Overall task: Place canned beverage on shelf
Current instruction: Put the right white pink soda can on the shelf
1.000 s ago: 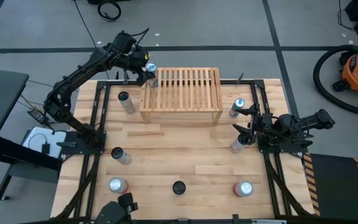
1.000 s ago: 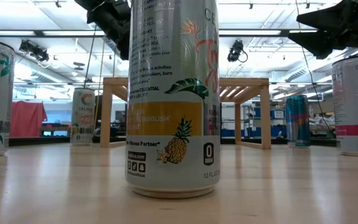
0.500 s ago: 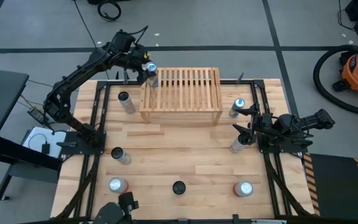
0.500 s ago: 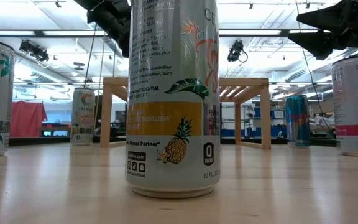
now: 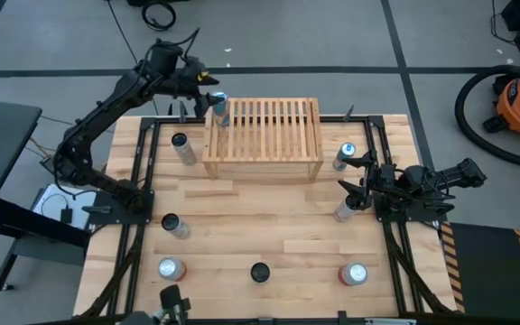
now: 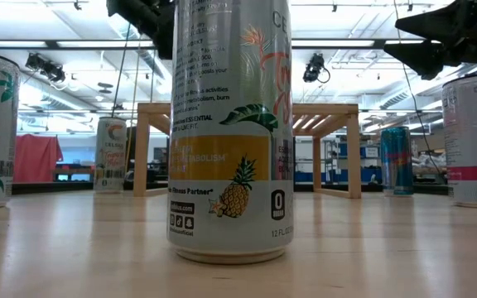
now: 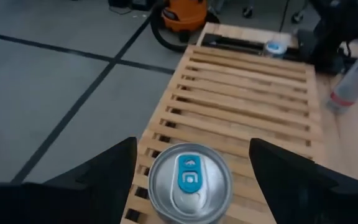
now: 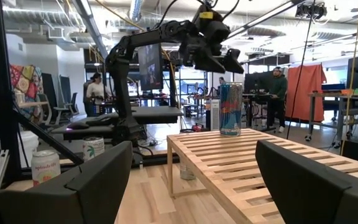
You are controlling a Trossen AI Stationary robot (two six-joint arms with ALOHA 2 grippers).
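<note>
A blue-and-silver can (image 5: 218, 99) stands upright on its base at the far-left corner of the slatted wooden shelf (image 5: 264, 135). It also shows in the left wrist view (image 7: 190, 183) and the right wrist view (image 8: 230, 109). My left gripper (image 5: 208, 86) is open and hangs just above the can, its fingers (image 7: 114, 165) apart on either side and clear of it. My right gripper (image 5: 350, 178) waits open and empty at the table's right side.
Several other cans stand on the table: one left of the shelf (image 5: 183, 144), two beside my right gripper (image 5: 345, 155) (image 5: 344, 210), and several along the near edge (image 5: 259, 271). A pineapple can (image 6: 230, 124) fills the low view. People stand in the room beyond (image 8: 279, 93).
My left gripper has risen straight up and still hangs over the can. The can stays upright on the shelf's far-left corner.
</note>
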